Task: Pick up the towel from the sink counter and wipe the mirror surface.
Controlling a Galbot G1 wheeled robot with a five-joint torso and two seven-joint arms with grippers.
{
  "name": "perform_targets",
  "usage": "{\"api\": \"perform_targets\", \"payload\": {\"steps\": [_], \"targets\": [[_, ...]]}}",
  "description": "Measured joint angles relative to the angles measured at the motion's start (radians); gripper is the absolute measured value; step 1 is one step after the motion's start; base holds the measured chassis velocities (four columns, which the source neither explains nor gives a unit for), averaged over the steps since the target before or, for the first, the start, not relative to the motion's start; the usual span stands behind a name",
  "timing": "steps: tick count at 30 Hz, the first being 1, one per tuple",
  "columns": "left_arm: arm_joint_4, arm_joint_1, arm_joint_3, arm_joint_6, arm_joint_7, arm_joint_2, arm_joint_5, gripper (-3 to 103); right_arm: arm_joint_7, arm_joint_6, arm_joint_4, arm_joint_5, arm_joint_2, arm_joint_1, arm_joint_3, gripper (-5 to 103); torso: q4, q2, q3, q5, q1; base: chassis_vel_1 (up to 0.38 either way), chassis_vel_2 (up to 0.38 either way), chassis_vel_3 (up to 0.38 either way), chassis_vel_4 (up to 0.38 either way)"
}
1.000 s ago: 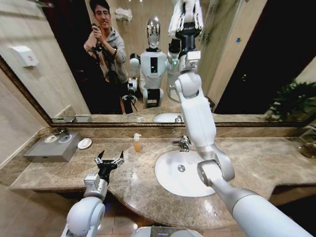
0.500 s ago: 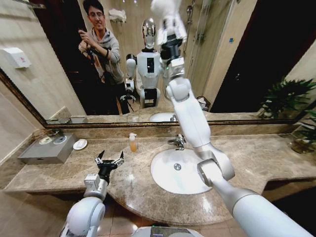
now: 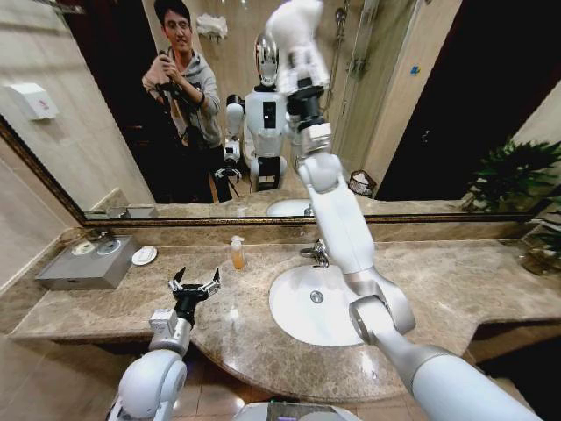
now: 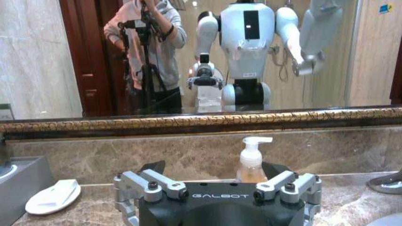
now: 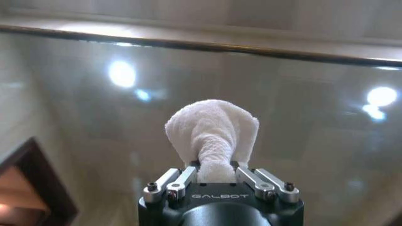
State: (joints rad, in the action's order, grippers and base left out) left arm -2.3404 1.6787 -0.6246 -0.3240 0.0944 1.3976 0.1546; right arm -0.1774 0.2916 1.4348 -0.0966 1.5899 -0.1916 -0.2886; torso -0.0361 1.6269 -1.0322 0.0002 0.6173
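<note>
1. stuff around on the bench: a soap pump bottle with amber liquid stands by the back wall, left of the chrome faucet. further left there's a small white dish and beside it a grey box with two round things on top. the oval white basin is sunk in the middle, and a potted plant sits at the far right end.
2. what's in the way: the right arm runs straight up across the basin and faucet in the head view, so it covers part of both. in the left wrist view the left gripper's own body hides the bottom of the soap bottle.
3. the towel is up high against the mirror, well above the bench, bunched at the tip of the right gripper.
4. in the right wrist view the towel is pinched right between the fingers, clamped on a twisted neck of cloth, with the fluffy end puffing out past them toward the glass. can't tell if the cloth actually touches the glass.
5. the left gripper hangs low over the front-left part of the bench, fingers spread apart with nothing in them, well apart from the towel.
6. readable writing: "galbot" on both gripper bodies. nothing legible on the soap bottle.
</note>
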Motion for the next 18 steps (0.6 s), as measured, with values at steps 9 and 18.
{"api": "perform_targets", "payload": {"steps": [9,18], "targets": [[0.000,0.000,0.000,0.000,0.000,0.000,0.000,100,0.056,0.059,0.024,0.026,0.003,-0.121,0.047,19,-0.0006,0.000,0.000,-0.0004,0.000,0.000,0.000,0.000,0.000],[0.000,0.000,0.000,0.000,0.000,0.000,0.000,100,0.158,0.190,-0.052,-0.022,0.018,-0.272,0.149,19,-0.0003,0.000,0.000,-0.0002,0.000,0.000,0.000,0.000,0.000]]}}
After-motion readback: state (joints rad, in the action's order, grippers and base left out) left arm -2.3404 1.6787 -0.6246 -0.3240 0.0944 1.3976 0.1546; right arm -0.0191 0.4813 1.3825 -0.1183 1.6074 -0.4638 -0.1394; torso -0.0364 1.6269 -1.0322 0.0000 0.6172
